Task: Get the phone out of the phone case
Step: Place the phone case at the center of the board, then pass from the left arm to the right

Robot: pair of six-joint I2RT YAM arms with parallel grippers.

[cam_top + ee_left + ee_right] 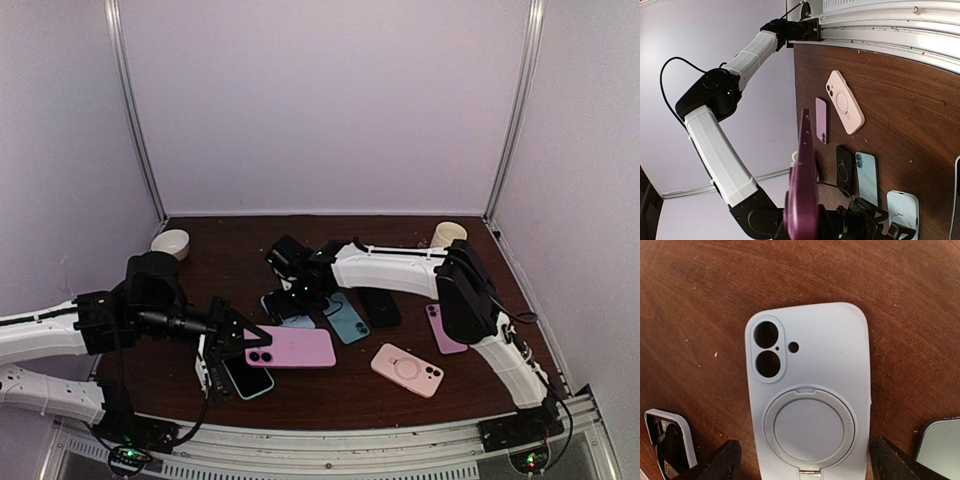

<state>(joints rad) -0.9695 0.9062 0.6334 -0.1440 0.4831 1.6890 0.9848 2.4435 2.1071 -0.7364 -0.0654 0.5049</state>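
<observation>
The left jaws are clenched on the short end of a glossy pink phone (292,347), held above the table (230,250), nearer the robot than the pale blue case (810,370). The right jaws stand released, one finger on each side of that matte, round-cornered case. It lies back-up on the dark wood, its ring stand flat and its inside hidden. Just right of it lie a teal phone (348,320) and a black case (380,307). Beyond it to the left sits a white bowl (170,243).

Top: high at near edge, down on table (230,240). Left wrist: sideways, far. Right wrist: close; pale case (810,365) shared.
</observation>
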